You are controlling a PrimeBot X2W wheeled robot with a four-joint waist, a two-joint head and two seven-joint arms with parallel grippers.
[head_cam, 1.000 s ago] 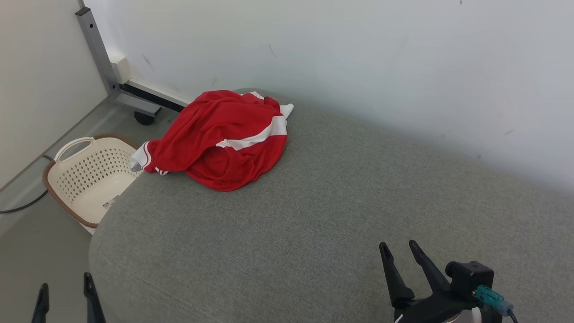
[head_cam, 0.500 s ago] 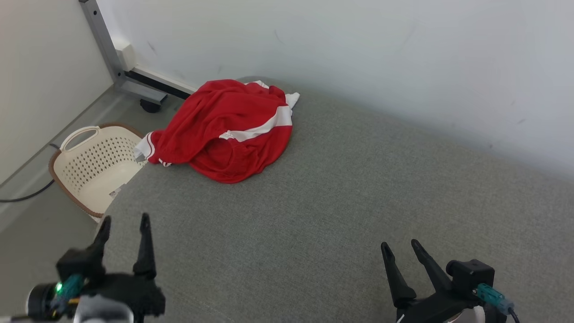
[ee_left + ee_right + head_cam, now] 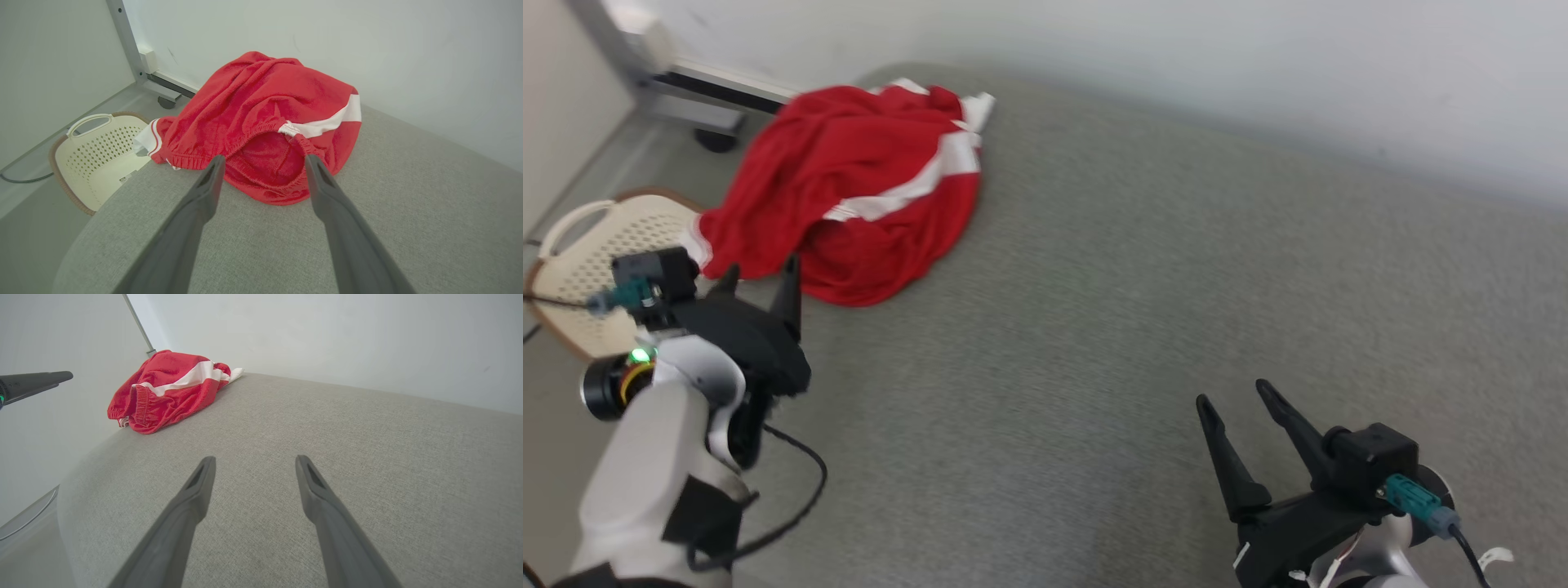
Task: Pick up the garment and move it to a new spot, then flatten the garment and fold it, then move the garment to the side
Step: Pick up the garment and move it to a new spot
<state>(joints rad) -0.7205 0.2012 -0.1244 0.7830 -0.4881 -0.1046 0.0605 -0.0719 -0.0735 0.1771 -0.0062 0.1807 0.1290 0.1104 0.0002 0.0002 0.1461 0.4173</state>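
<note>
Grey upholstered cushion (image 3: 1143,327), crumpled red white-striped garment (image 3: 849,196) lying just ahead of left gripper (image 3: 760,282), released and empty; right gripper (image 3: 1232,394) well apart, also released.

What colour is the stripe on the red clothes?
White. The stripe shows best in the left wrist view.

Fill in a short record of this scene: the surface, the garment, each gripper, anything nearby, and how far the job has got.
surface: grey cushion
garment: red with white stripe, crumpled at the far left corner of the cushion
left gripper: open, aimed at the garment's near edge, holding nothing
right gripper: open, over bare cushion, far from the garment
nearby: cream basket on the floor by the cushion's left end
progress: garment not yet picked up
</note>
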